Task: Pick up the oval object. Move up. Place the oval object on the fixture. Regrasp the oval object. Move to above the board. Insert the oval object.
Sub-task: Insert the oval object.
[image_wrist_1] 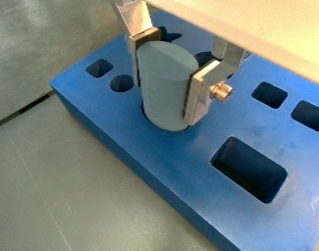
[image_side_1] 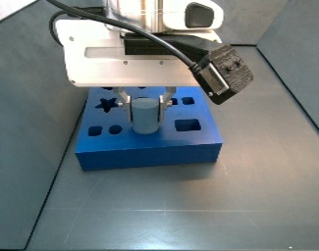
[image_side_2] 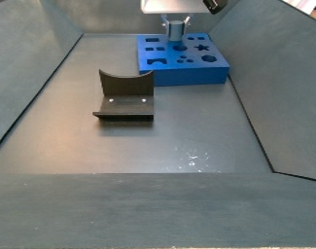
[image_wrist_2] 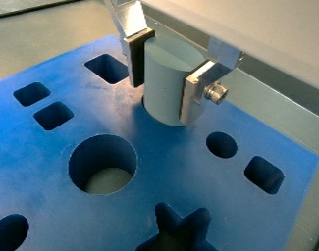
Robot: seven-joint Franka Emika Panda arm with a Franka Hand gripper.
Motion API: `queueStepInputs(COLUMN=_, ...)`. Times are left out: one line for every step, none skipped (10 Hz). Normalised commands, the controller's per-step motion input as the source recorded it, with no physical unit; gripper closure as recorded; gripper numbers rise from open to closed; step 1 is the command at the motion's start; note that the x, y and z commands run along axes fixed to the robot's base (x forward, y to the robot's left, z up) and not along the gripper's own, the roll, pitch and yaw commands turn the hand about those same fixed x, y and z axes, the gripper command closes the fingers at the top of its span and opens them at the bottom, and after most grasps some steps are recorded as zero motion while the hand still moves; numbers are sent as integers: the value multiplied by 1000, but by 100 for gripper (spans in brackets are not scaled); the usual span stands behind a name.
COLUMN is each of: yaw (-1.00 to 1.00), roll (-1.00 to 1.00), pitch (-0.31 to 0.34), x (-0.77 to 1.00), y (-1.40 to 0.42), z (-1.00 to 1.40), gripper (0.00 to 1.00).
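While you are watching the wrist views, read the scene as follows.

Pincer: your two-finger gripper (image_wrist_1: 174, 71) is hanging directly over the large thick blue square board with shaped holes (image_wrist_1: 142, 142), and it is clenching a piece between its flat silver fingers (image_wrist_1: 204, 90).

Held piece: the small pale grey-blue smooth oval peg (image_wrist_1: 165, 86) is standing upright between the dark pads, gripped on two opposite sides; you are seeing the same grasp in both wrist views (image_wrist_2: 166, 83).

Peg's lower end: it is sitting in a hole in the board's top face right under the pincer.

Holes near the pincer: a rectangular pocket (image_wrist_1: 248, 167) is lying just beside the peg, a large round hole (image_wrist_2: 104, 164) is lying near it, and a star cutout (image_wrist_2: 181, 229) is lying further out.

Side view, arm: the white wrist housing (image_side_1: 129, 54) is covering most of the pincer, with the peg (image_side_1: 146, 115) showing just below it over the board (image_side_1: 148, 147).

Fixture: the dark L-shaped bracket with a curved notch in its upright plate (image_side_2: 122, 95) is standing on the grey floor, well apart from the pincer and the board (image_side_2: 187, 60), and nothing is resting on it.
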Motion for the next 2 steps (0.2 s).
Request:
queueStepInputs(yaw=0, roll=26, pitch=-177, x=34, y=-177, z=-671, gripper=100)
queueStepInputs(yaw=0, roll=0, pitch=0, x=0, y=0, z=0, gripper=100)
